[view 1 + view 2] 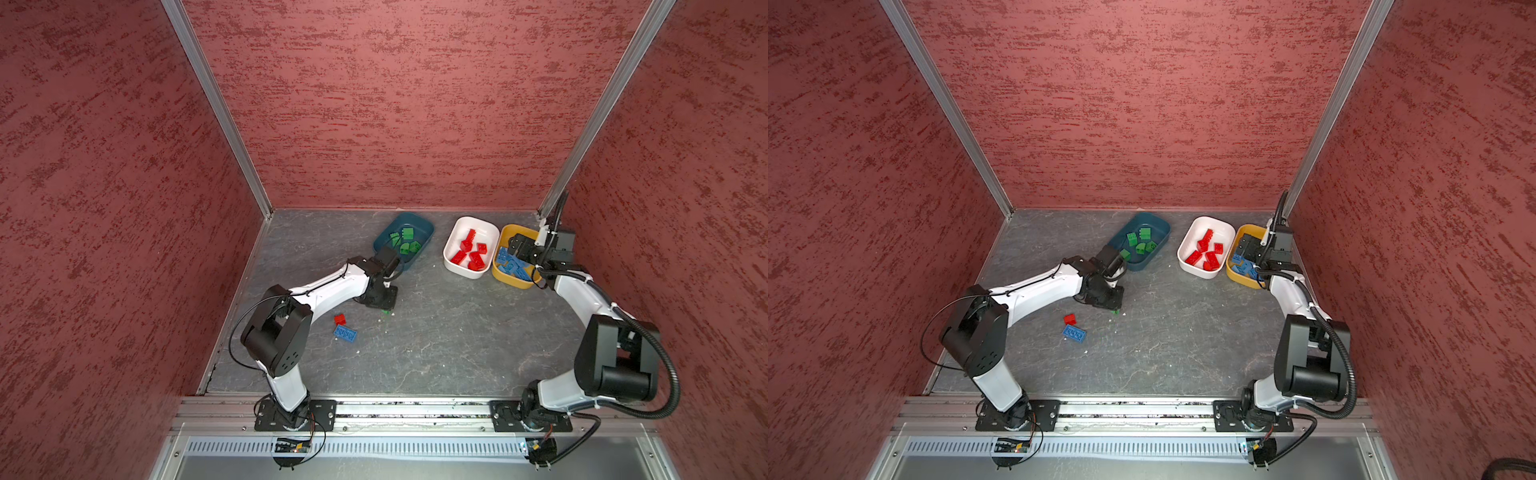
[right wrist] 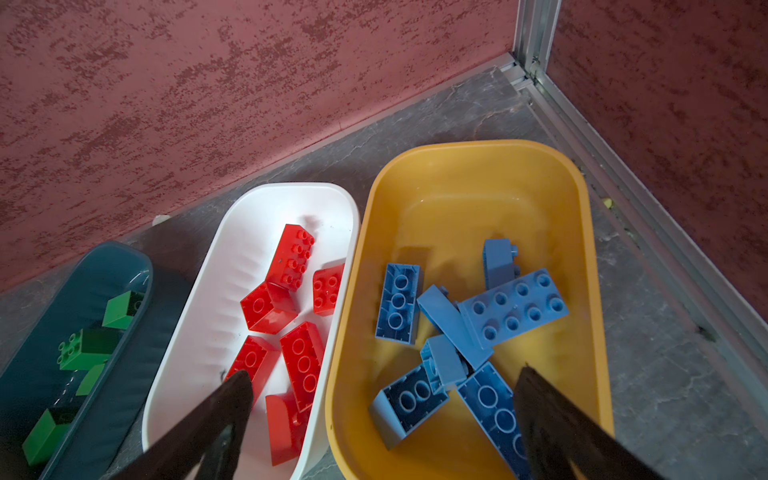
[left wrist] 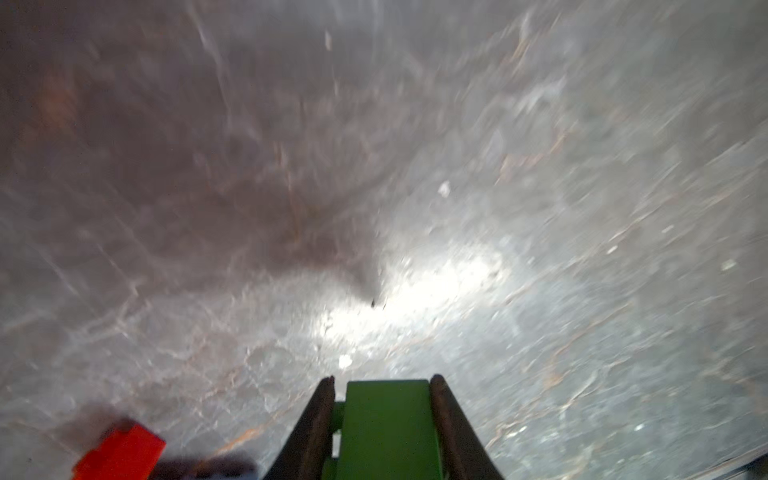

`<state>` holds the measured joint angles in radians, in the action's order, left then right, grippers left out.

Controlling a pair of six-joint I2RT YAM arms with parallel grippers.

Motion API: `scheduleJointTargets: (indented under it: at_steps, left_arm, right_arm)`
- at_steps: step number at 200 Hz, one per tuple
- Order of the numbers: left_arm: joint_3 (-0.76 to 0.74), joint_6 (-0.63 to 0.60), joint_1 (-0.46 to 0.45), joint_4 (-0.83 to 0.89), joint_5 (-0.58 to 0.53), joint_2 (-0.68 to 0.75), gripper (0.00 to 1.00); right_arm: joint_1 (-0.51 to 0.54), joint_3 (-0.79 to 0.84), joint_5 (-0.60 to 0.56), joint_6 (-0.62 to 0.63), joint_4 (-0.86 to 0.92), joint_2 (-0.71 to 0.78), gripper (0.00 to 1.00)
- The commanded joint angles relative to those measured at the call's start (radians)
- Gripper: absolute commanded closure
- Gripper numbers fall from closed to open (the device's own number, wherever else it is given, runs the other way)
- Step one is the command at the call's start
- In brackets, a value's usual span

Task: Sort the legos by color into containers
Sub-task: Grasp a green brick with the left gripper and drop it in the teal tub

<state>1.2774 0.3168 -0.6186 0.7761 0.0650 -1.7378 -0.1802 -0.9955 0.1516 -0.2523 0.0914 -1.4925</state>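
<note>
Between left jaws, green lego (image 3: 386, 428), lengthwise.

1. Both top views: even, moderate light; table (image 1: 436, 340) detail slightly soft; shadows faint.
2. Left wrist view: strong motion blur across the table; one bright glare patch, dark shadow adjoining it.
3. Right wrist view: bright and sharp; yellow tub (image 2: 478, 178) glossy, soft shadows beneath its blue bricks (image 2: 513, 307).
</note>
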Motion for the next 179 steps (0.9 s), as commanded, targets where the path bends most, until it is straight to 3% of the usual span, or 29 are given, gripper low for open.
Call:
scheduleJointTargets:
  at_steps: [1,72,106,130,161,179]
  left_arm:
    - [0.086,0.044,0.033,-0.146,-0.019,-0.04,0.77]
    - [0.502,0.095,0.11,-0.229,-0.003,-0.359,0.77]
    - [0.674,0.083,0.115,-0.197,-0.066,-0.488,0.76]
    - [0.783,0.081,0.113,-0.134,-0.131,-0.556,0.71]
    - [0.781,0.082,0.112,-0.109,-0.209,-0.547,0.62]
    - [0.751,0.078,0.114,-0.11,-0.243,-0.513,0.48]
  right_arm:
    - [0.008,0.016,0.024,-0.02,-0.042,0.029,0.01]
    - [0.015,0.035,0.042,-0.035,-0.041,0.071,0.01]
    - [0.015,0.045,0.053,-0.039,-0.04,0.085,0.01]
    - [0.025,0.051,0.064,-0.045,-0.035,0.092,0.01]
    - [0.043,0.053,0.06,-0.035,-0.019,0.093,0.01]
    - [0.055,0.052,0.06,-0.035,-0.018,0.09,0.01]
